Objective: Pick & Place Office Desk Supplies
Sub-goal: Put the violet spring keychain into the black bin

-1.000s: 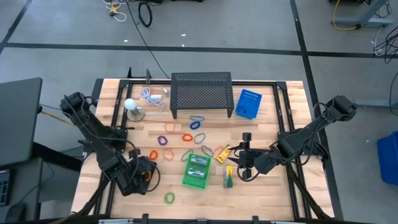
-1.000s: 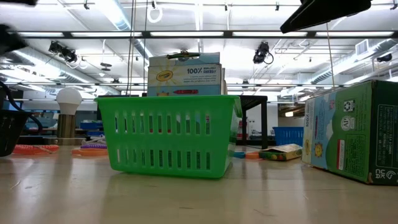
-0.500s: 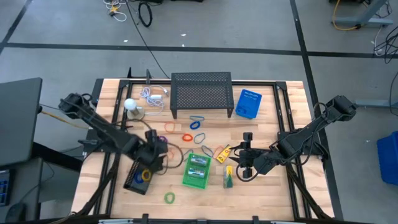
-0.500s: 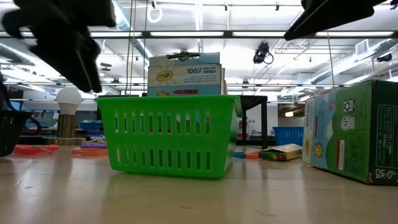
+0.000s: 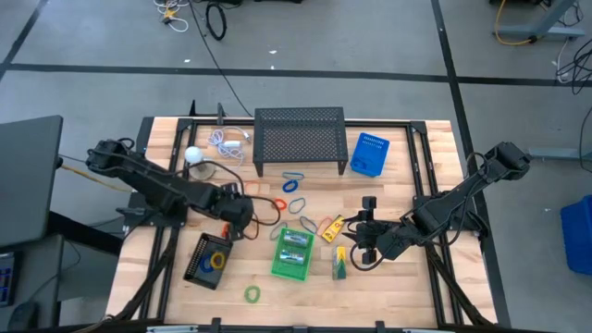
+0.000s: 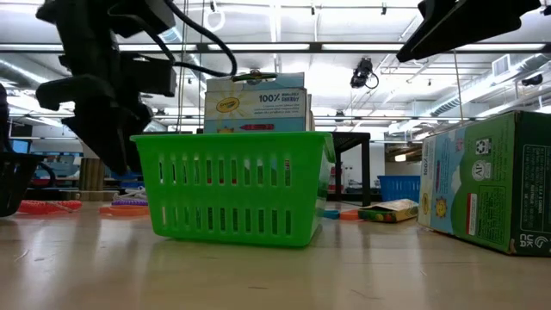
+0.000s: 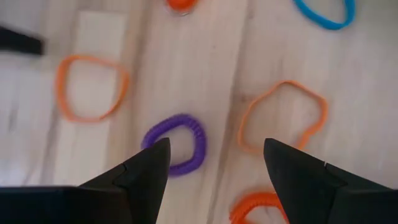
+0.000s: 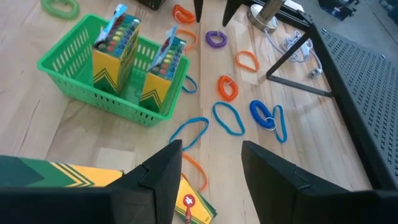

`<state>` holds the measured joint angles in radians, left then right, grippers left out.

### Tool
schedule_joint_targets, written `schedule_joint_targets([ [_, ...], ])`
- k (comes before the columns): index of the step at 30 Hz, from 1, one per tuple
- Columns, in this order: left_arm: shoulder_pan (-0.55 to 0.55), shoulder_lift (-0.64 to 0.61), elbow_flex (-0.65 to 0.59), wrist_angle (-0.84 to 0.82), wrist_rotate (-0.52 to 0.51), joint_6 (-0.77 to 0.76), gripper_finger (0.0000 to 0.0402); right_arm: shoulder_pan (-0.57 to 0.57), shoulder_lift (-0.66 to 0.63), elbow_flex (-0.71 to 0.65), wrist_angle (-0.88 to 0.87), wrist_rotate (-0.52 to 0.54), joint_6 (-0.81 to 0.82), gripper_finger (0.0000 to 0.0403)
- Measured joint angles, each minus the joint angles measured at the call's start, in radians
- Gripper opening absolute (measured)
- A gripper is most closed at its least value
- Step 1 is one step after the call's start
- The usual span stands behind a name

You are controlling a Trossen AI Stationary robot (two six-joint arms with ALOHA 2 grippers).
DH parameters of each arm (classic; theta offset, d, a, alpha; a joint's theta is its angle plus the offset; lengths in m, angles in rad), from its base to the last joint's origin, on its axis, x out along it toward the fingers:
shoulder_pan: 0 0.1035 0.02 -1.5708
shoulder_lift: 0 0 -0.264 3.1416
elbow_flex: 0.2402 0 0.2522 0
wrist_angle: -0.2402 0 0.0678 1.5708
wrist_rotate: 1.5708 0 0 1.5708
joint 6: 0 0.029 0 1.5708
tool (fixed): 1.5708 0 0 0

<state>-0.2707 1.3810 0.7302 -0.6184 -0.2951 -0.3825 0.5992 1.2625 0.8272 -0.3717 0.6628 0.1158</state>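
**Wide left tool over the loops, right tool beside the basket**

On a wooden counter [image 5: 407, 277] in a workshop with bright ceiling lights: office supplies scattered between two dark arms. Near the middle, a green basket [image 6: 232, 189] with two yellow crayon boxes [image 8: 115, 43] standing upright inside. Just beside it on the right arm's side, two more crayon boxes lying on the bare wood, one [image 5: 330, 227] close to the basket's far corner and one [image 5: 339, 264] under the right arm's tip. Thin loops in orange, blue and purple spread over the wood between the basket and a black mesh shelf [image 5: 298, 139] at the back, plus a single green loop [image 5: 252, 294] near the front edge. A black tray [image 5: 196, 268] on the left, with loops already lying in it.

Left tool [image 7: 215, 143] above the loops beside the basket, fingers spread wide and gripping nothing; directly below, a purple loop [image 7: 198, 134] flat on the wood, with orange loops [image 7: 122, 84] on either side.

Right tool [image 8: 211, 146] high over the counter on the basket's other side, fingers moderately apart, nothing between them, only bare wood in the gap.
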Motion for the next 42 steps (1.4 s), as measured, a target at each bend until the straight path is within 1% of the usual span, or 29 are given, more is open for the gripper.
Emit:
schedule_joint_targets([
  [2, 0.016, 0.0, -0.014, 0.024, 0.015, 0.025, 0.0267, 0.0, 0.0, 0.0, -0.002, 0.0, 0.0, 0.0176],
  [8, 0.068, 0.0, -0.047, 0.023, 0.037, 0.045, 0.0251, 0.0, 0.0, 0.0, -0.002, -0.001, 0.0, 0.0176],
  [16, 0.075, 0.021, -0.068, 0.047, 0.067, 0.061, 0.0241, 0.0, 0.0, 0.0, -0.002, -0.001, 0.001, 0.0176],
  [25, 0.089, 0.125, -0.063, 0.071, 0.072, 0.113, 0.024, 0.0, 0.0, 0.0, -0.001, -0.001, 0.003, 0.0176],
  [29, 0.089, 0.142, -0.064, 0.075, 0.067, 0.128, 0.0233, 0.0, 0.0, 0.0, -0.001, -0.001, 0.004, 0.0176],
  [32, 0.089, 0.142, -0.065, 0.079, 0.068, 0.128, 0.021, 0.0, 0.0, 0.0, -0.001, -0.001, 0.004, 0.0176],
  [35, 0.088, 0.142, -0.066, 0.084, 0.072, 0.123, 0.0172, 0.0, 0.0, 0.0, -0.001, -0.001, 0.004, 0.0176],
  [38, 0.087, 0.142, -0.066, 0.089, 0.079, 0.116, 0.0118, 0.0, 0.0, 0.0, -0.001, -0.001, 0.004, 0.0176],
  [42, 0.087, 0.144, -0.066, 0.091, 0.083, 0.108, 0.0033, 0.0, 0.0, 0.0, 0.0, -0.001, 0.003, 0.0176],
])
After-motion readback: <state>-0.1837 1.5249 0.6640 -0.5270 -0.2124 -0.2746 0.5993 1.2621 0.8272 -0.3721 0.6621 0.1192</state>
